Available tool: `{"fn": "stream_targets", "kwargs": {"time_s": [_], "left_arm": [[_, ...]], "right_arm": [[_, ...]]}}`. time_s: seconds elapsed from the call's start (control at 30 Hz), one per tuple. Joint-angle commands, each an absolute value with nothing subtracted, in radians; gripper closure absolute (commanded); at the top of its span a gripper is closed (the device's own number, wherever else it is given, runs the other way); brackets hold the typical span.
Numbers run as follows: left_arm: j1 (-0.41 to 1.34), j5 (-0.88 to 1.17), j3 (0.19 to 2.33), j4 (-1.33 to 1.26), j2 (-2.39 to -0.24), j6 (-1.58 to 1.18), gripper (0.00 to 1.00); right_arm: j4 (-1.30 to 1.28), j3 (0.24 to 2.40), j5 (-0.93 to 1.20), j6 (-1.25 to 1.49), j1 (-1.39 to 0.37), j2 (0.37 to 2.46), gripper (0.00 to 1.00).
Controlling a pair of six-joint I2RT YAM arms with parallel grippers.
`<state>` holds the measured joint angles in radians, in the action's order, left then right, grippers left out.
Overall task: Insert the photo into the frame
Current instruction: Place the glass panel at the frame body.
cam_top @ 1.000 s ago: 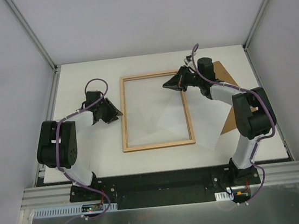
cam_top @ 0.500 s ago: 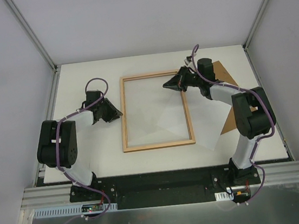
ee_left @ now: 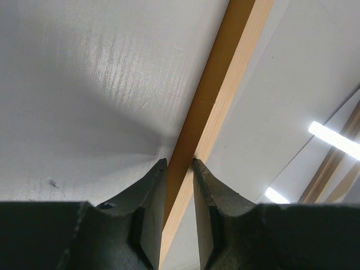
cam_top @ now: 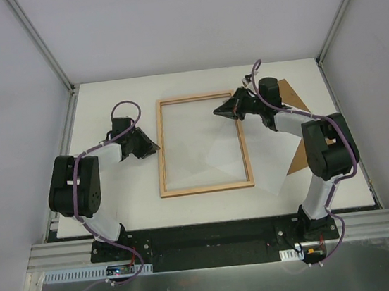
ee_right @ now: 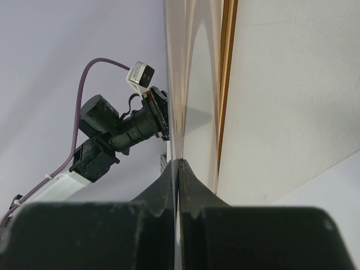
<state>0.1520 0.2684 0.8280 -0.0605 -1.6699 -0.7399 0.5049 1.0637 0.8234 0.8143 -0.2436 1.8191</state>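
Note:
The frame lies flat in the middle of the table, its thin wooden rails around a clear pane. My left gripper is at the frame's left rail; in the left wrist view its jaws are shut on that rail. My right gripper is just inside the frame's upper right corner. It is shut on a thin glossy sheet, seen edge-on, with a rail beside it. That sheet is see-through; the photo, white side up, lies on the table at the right.
A brown backing board lies at the right, partly under the photo and my right arm. The left arm shows in the right wrist view. Grey walls enclose the table on three sides.
My right gripper has shifted very slightly to the right with the sheet. The left gripper and the frame have not moved.

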Motion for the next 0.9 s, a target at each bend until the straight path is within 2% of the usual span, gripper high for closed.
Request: {"fn": "stream_targets", "kwargs": {"time_s": [0.0,0.87], "left_arm": [[0.164,0.215,0.821,0.034,-1.713,-0.699,0.76],[0.163,0.215,0.825,0.040,-1.721,-0.699,0.77]], "right_arm": [[0.589,1.060,0.847,0.831,-0.241,1.776,0.99],[0.614,1.015,0.864,0.850,-0.230,1.720,0.99]]}}
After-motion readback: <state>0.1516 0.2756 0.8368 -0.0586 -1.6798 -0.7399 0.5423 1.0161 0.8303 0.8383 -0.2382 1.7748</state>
